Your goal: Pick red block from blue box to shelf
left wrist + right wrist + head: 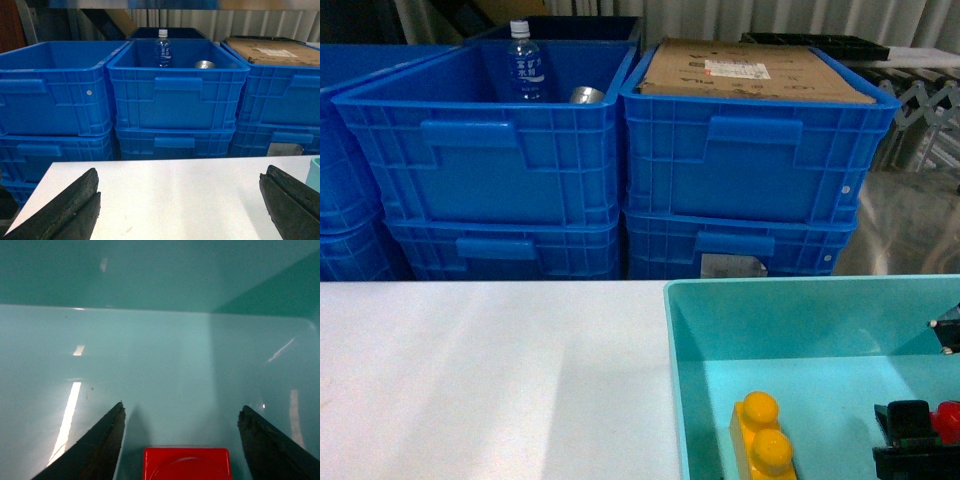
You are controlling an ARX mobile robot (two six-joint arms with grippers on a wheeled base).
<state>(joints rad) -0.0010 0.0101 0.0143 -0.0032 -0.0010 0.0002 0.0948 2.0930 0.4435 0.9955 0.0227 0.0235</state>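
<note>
We find the red block [187, 463] low between the spread-apart fingers of our right gripper [182, 440] inside the blue box [720, 330]; left gripper [182, 205], also agape, idles over the table [175, 190].

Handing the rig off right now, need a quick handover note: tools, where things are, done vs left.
Right tool: open, down inside the blue box, fingers either side of the red block, not closed on it yet.
Left tool: open and empty, over the white table, facing the stacked blue crates.
Red block sits on the box floor near the right side; a yellow brick lies in the same box, to its left.
Shelf: not clearly in view in any camera.
Done: approach and straddle of the block.
Left: close, lift out, carry to the shelf, release.
</note>
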